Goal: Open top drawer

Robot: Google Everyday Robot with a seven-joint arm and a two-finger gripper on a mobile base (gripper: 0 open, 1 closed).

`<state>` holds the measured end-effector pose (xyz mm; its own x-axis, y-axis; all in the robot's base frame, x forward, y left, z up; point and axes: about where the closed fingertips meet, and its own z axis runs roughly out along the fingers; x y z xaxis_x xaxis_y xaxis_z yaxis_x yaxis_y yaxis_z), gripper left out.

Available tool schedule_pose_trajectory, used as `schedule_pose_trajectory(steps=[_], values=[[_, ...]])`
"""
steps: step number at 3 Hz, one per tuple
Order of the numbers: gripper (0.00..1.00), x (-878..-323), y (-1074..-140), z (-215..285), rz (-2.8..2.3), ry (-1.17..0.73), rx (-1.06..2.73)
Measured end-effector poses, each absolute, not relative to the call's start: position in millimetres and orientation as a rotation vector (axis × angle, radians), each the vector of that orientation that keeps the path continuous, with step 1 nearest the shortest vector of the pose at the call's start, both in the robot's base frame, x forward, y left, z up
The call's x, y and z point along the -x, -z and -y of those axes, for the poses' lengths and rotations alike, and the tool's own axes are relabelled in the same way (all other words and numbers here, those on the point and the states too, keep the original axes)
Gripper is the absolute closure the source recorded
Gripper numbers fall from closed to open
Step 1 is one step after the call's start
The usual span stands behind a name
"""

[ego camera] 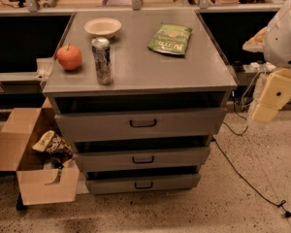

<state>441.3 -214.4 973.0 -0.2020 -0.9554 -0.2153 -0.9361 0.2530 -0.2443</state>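
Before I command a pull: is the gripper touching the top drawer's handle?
Apart. The camera view shows the gripper right of the cabinet, floor visible between it and the top drawer.

No marking legible: print on the green packet [170, 39], the can [102, 61] and the snack packet [52, 144] in the cardboard box [43, 186] cannot be read, likewise the gripper [269, 101] right of the cabinet [136, 76].
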Motion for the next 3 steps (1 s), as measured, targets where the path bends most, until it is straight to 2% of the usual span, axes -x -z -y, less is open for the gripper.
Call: schedule_pose_trajectory(steps=[1, 2, 3], values=[[0.00, -448, -950, 204, -2.151, 0.155, 1.830], [0.00, -448, -880, 183, -2.102, 0.163, 1.983], [0.00, -447, -810, 167, -2.084, 0.092, 2.091]])
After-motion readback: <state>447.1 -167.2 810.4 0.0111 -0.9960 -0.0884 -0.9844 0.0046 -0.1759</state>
